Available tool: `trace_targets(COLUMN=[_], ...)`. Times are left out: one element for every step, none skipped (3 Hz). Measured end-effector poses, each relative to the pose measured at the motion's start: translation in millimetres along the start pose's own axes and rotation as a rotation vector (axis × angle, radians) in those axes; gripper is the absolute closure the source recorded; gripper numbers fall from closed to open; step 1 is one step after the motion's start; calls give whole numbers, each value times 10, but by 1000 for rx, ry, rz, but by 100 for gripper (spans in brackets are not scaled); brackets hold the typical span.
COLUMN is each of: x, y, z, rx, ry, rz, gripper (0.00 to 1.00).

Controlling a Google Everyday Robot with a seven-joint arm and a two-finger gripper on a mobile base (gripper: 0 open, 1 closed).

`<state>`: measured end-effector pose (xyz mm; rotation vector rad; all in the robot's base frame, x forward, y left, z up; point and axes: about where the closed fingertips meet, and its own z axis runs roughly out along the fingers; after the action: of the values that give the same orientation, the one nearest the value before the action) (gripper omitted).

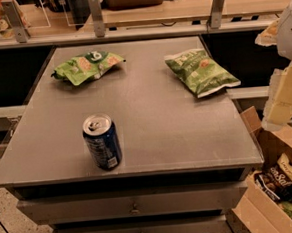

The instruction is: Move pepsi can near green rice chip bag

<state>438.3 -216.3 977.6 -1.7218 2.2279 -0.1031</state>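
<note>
The pepsi can (102, 141), dark blue with a silver top and pull tab, stands upright near the front left of the grey table (156, 118). The green rice chip bag (87, 66), light yellowish-green with tan chip pictures and a white round mark, lies at the back left, well behind the can. My gripper (284, 96) shows as pale, yellowish-white parts at the right edge of the camera view, off the table's right side and far from the can. It holds nothing that I can see.
A darker green snack bag (201, 72) lies at the back right, partly over the table's right edge. An open cardboard box (271, 190) with snack packets stands on the floor at the front right. Drawers (134, 204) sit under the tabletop. A railing with glass panels (96, 14) runs behind.
</note>
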Motion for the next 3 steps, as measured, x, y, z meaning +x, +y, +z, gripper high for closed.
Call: trace_targets(x=[-4, -49, -123], y=[-1, 52, 155], z=[-3, 111, 347], rx=[2, 3, -7], ry=[-1, -59, -180], rz=[0, -1, 14], gripper=[0, 0, 0])
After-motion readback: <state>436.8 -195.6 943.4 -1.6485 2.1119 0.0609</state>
